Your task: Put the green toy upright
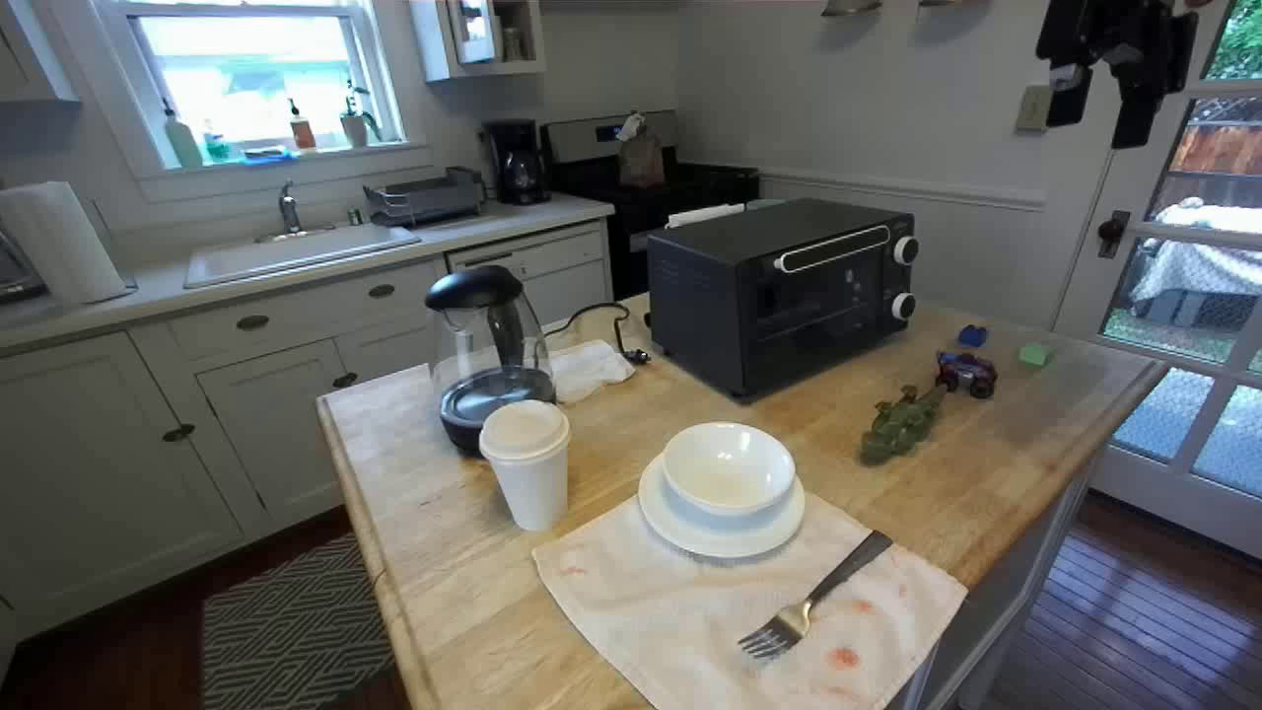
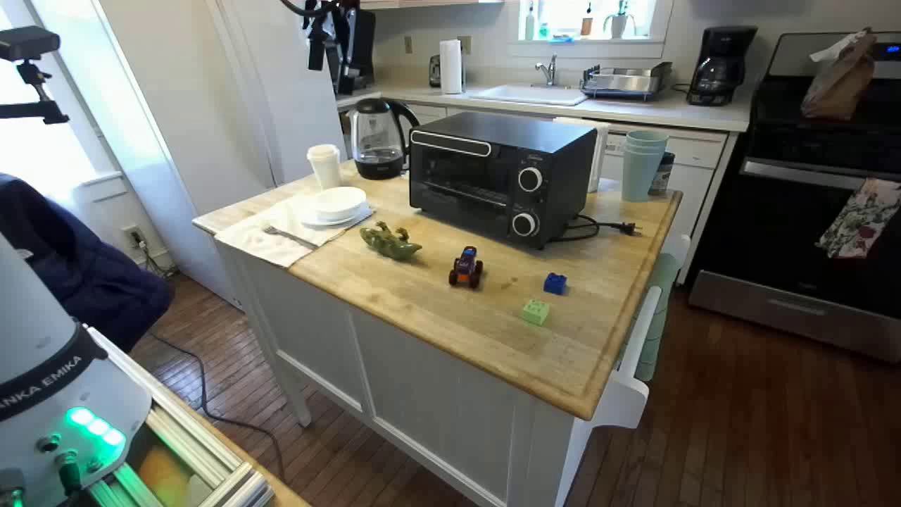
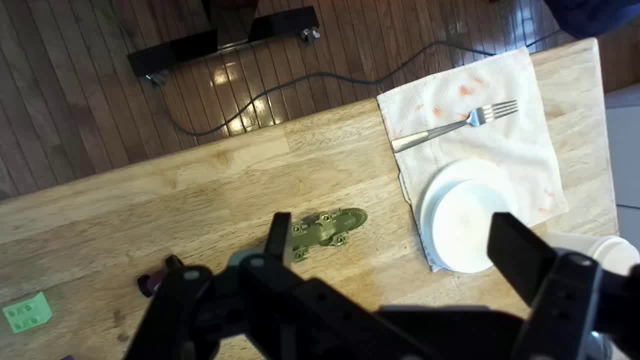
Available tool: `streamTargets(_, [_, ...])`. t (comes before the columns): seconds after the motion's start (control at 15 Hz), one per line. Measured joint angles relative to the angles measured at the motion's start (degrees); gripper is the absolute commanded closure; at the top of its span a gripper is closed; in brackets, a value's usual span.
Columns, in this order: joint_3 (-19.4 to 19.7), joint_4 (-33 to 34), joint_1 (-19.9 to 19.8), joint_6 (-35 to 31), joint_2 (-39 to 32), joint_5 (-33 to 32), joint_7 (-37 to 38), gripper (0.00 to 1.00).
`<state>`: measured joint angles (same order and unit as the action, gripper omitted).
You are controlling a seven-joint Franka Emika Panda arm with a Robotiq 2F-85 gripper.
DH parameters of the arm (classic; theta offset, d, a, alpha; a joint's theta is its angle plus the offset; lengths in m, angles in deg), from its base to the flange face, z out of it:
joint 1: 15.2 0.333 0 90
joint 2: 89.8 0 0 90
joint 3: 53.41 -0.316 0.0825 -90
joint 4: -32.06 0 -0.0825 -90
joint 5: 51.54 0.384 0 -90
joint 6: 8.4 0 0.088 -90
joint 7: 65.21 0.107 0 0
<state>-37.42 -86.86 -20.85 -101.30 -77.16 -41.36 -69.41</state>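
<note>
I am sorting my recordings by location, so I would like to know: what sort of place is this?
It is a kitchen, most likely in someone's home: a sink, a coffee maker and a stove can be seen in both exterior views.

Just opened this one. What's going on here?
Nothing is being handled: the robot's gripper hangs open above the wooden table. The green toy lies on its back, legs up, between the toy truck and the cloth, so it has not yet been set upright.
</note>
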Motion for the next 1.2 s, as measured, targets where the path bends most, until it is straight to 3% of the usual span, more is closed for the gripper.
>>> streamTargets(0.73, [-1.3,-0.8,-0.7,-0.4,-0.4,-0.1,1.2,0.00])
streamTargets(1.2, [-5.4,-7.8,-0.8,-11.7,-2.6,-1.1,7.5,0.00])
